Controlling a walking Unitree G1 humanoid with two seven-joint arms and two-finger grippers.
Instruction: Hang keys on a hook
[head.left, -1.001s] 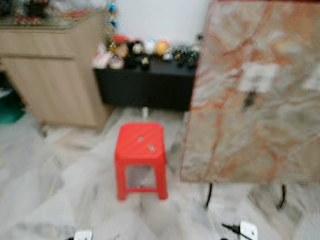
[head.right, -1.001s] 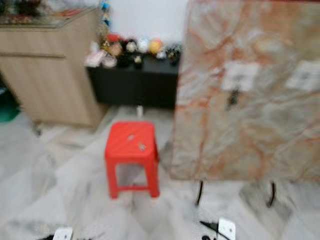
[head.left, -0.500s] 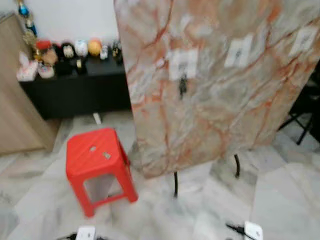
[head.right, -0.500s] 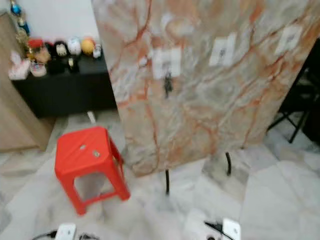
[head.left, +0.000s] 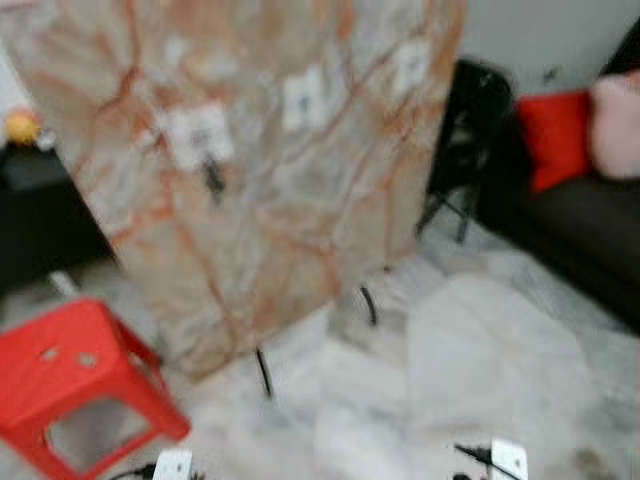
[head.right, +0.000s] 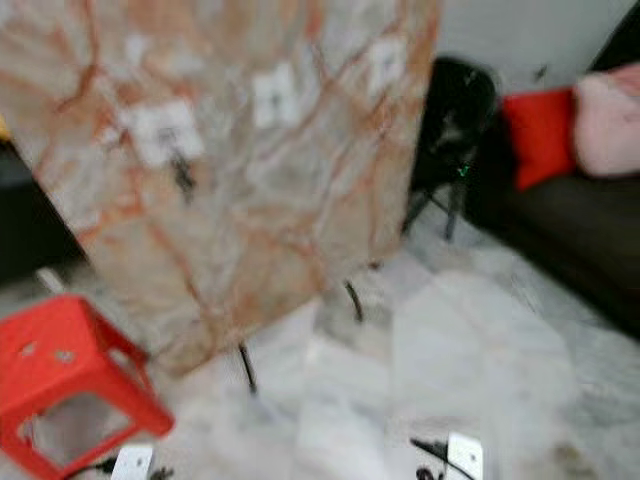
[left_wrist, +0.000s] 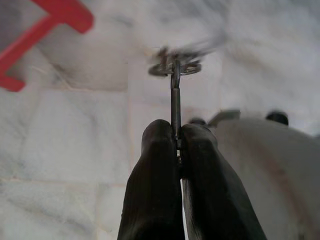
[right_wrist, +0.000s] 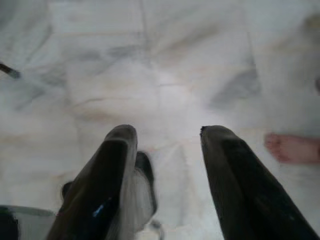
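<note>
Left pincer (left_wrist: 177, 137): we see its two black fingers pressed together on the thin dark shank of the keys (left_wrist: 175, 67), which it holds low over the floor.
Keys: we make out one straight shank rising from between the fingertips to a blurred metal ring at its far end; how many keys hang on that ring we cannot tell.
Right pincer (right_wrist: 167, 132): we see its two fingers spread wide apart with nothing between them, hanging over the pale floor.
Floor (head.left: 480, 340): white-grey marble tiles under both arms; in the right wrist view a person's bare foot (right_wrist: 295, 148) shows at the floor's edge of the picture.
Marble board (head.left: 250, 160): we see one large tilted slab, cream with rust-coloured veins, standing on thin black legs (head.left: 263, 372) ahead of us, two of which we can count.
Plates on the board: we count three pale square plates (head.left: 305, 97) in a slanting row across its upper part; the hooks themselves are too blurred to tell.
Hanging item: one small dark object (head.left: 213, 178) hangs just below the plate nearest the board's left edge.
Red stool (head.left: 70, 385): one, standing on the floor by the board's lower left corner, close to its legs.
Black folding chair (head.left: 465, 130): one, just past the board's right edge.
Dark sofa (head.left: 570, 230): one at the far right, carrying one red cushion (head.left: 553, 135) and one pink cushion (head.left: 618, 120) side by side.
</note>
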